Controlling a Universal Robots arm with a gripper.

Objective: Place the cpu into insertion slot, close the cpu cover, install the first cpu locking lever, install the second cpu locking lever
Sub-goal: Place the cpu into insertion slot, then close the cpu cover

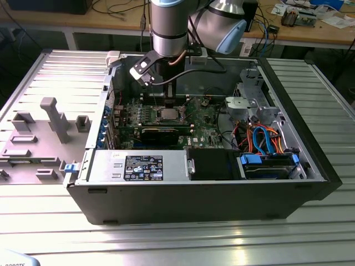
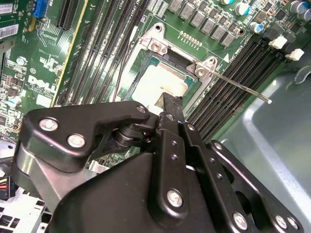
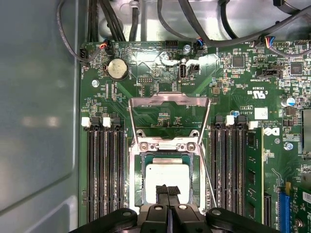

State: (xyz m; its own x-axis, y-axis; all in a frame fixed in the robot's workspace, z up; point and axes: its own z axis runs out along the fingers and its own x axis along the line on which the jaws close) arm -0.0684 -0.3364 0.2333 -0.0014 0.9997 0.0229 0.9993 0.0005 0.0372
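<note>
The cpu [image 3: 166, 175] lies flat in the insertion slot [image 3: 137, 179], its silver-grey top facing up; it also shows in the second wrist view as the cpu [image 2: 158, 82]. The cpu cover [image 3: 167, 99] stands swung open beyond the slot, green board visible through its window. A thin locking lever [image 3: 210, 182] stands raised beside the slot, seen too as the lever [image 2: 243, 87]. My gripper [image 3: 168, 192] hangs just over the cpu's near edge with its black fingers [image 2: 171, 108] pressed together, nothing between them. In the exterior view the gripper [image 1: 168, 98] hovers over the slot [image 1: 169, 114].
Black memory slots [image 3: 102, 170] flank the socket on both sides. A long black card [image 1: 160, 134] lies just in front of it. The case wall [image 3: 39, 121] is close on one side. Drive cages and orange and blue cables [image 1: 260, 138] fill the exterior view's right.
</note>
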